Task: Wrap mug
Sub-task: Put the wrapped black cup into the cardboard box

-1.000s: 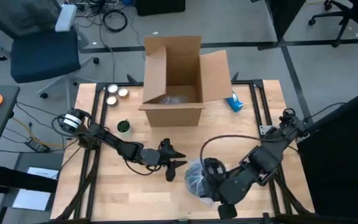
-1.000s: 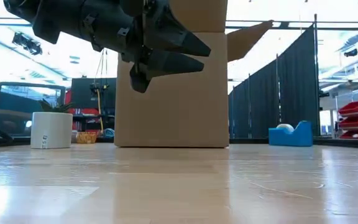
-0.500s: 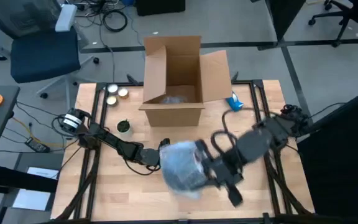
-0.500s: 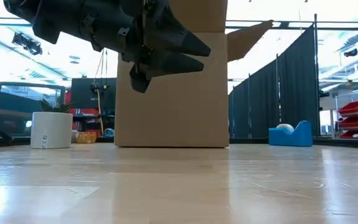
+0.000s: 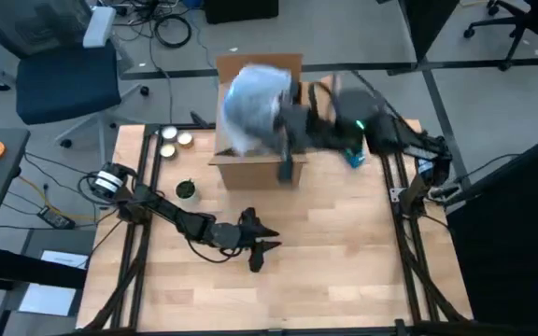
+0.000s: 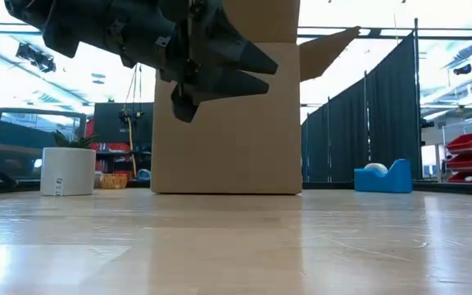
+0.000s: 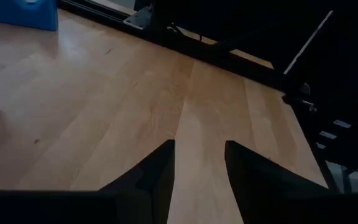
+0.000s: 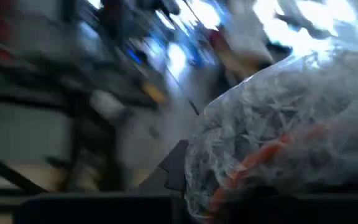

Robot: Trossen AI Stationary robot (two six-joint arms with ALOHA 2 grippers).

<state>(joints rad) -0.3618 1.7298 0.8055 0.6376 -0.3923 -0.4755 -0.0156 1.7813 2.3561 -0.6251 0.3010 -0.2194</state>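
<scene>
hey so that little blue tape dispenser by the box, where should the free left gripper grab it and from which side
A guess: pinch the blue tape dispenser across its narrow body, coming straight down from above. In the low view it sits flat on the table with a tall back and low front. The cardboard box crowds one side; the left gripper is open mid-table.

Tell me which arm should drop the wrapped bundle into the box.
Right. Its tool already holds the bubble-wrapped bundle over the open cardboard box. The left tool is open and empty, low over the table's middle.
</scene>
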